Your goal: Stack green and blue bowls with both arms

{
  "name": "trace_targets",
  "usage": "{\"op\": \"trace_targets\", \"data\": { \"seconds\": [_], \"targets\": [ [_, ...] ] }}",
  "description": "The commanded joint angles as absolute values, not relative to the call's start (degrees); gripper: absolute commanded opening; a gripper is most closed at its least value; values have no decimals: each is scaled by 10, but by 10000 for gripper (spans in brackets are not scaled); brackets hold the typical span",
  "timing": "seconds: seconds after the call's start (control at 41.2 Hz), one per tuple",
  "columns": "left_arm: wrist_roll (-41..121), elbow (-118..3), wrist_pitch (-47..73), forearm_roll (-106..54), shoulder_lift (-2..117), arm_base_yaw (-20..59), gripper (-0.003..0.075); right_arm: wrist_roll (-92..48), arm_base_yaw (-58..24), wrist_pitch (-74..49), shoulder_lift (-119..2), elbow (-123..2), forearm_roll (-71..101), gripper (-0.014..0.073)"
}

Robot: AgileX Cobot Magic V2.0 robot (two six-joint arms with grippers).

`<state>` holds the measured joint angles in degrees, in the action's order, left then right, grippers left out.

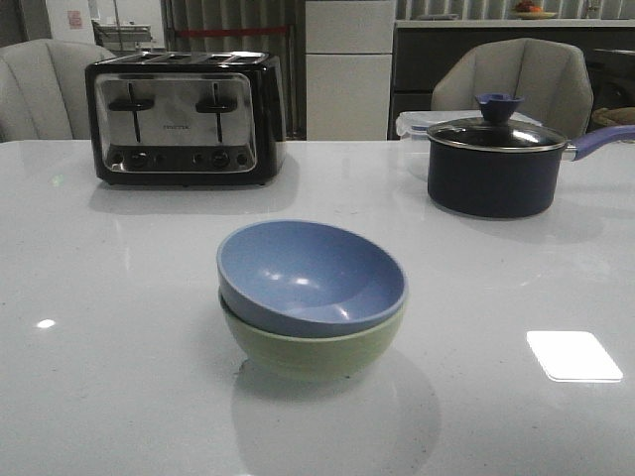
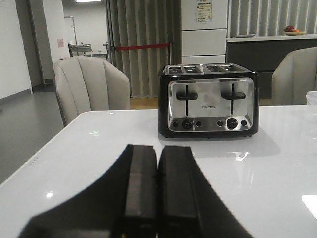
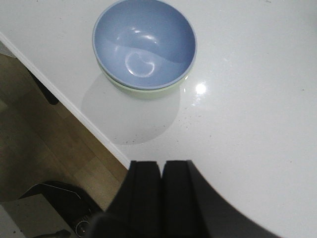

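Observation:
The dusty blue bowl (image 1: 310, 273) sits nested inside the pale green bowl (image 1: 313, 352) near the middle front of the white table. The stack also shows in the right wrist view, the blue bowl (image 3: 144, 42) above a sliver of the green bowl (image 3: 148, 90). My right gripper (image 3: 161, 163) is shut and empty, high above the table's edge, apart from the bowls. My left gripper (image 2: 158, 148) is shut and empty, high over the table and facing the toaster. Neither arm shows in the front view.
A black and chrome toaster (image 1: 184, 119) stands at the back left, also in the left wrist view (image 2: 209, 99). A dark navy saucepan (image 1: 496, 164) with a lid stands at the back right, a clear box behind it. Chairs stand beyond the table. The table edge (image 3: 74, 111) drops to wooden floor.

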<state>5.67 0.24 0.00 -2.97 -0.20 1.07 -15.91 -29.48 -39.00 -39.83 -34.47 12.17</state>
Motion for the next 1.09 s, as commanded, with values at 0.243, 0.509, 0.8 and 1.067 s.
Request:
{"op": "trace_targets", "data": {
  "seconds": [0.243, 0.509, 0.8, 1.067],
  "targets": [
    [55, 5, -53, -37, -15, 17, 93, -164, -295, -354, -394, -360, 123, 27],
    [55, 5, -53, -37, -13, 34, 93, -164, -295, -354, -394, -360, 123, 27],
    [55, 5, -53, -37, -13, 34, 93, -164, -295, -354, -394, -360, 123, 27],
    [55, 5, -53, -37, -13, 34, 93, -164, -295, -354, -394, -360, 123, 27]
  ]
}}
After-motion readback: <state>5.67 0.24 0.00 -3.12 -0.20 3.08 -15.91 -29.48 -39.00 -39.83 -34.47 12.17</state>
